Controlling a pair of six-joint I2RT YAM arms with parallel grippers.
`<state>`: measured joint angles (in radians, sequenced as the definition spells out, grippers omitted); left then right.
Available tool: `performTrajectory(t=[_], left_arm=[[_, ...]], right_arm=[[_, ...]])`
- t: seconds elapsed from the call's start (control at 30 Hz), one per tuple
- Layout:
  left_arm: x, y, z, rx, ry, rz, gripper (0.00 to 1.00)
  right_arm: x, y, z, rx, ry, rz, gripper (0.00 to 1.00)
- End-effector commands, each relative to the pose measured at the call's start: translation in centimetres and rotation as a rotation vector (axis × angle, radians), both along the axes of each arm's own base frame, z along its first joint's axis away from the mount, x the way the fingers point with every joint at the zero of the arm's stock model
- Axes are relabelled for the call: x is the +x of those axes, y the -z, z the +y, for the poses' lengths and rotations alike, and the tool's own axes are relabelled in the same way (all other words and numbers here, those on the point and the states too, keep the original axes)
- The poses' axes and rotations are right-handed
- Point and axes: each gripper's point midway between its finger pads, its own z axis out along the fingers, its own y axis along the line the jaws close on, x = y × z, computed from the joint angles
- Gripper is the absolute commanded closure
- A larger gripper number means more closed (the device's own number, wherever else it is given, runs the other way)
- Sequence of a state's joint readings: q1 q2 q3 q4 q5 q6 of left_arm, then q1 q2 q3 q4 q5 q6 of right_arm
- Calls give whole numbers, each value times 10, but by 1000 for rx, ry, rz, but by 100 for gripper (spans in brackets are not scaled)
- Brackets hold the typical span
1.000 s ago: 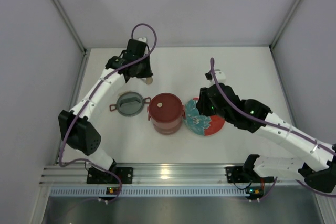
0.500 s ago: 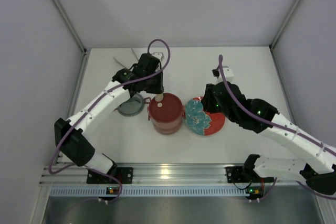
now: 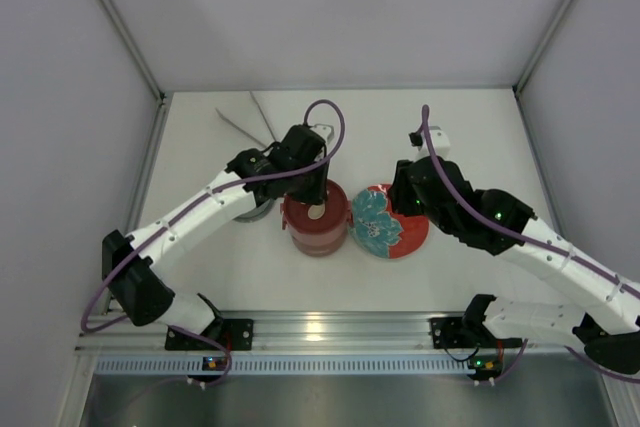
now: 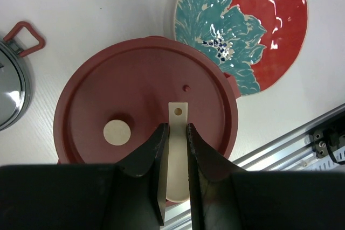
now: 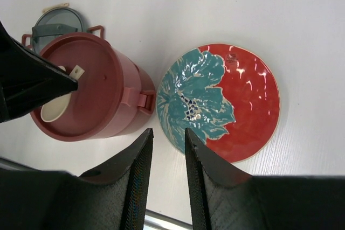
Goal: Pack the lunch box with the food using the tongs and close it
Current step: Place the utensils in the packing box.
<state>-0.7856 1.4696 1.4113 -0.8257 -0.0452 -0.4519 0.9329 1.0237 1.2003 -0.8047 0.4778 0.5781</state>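
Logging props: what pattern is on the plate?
A teal flower on red; the plate shows best in the right wrist view.

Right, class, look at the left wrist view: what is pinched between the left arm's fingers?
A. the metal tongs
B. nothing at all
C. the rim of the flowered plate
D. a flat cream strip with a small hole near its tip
D: a flat cream strip with a small hole near its end sits clamped between the left fingers, above the maroon lid; the tongs lie apart on the table.
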Motion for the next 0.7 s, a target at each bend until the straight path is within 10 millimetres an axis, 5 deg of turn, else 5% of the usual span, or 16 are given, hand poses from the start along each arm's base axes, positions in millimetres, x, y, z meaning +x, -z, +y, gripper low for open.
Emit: performTrajectory(t=[0.0, 0.37, 0.67], left_arm=[[-8, -7, 4, -15, -12, -7, 94], [-18, 6, 1, -12, 16, 34, 86], [-21, 1, -4, -29, 41, 24, 63]], right_arm=[[1, -14, -12, 12, 39, -27, 70], [4, -11, -10, 6, 37, -22, 69], [4, -11, -11, 5, 38, -23, 67]])
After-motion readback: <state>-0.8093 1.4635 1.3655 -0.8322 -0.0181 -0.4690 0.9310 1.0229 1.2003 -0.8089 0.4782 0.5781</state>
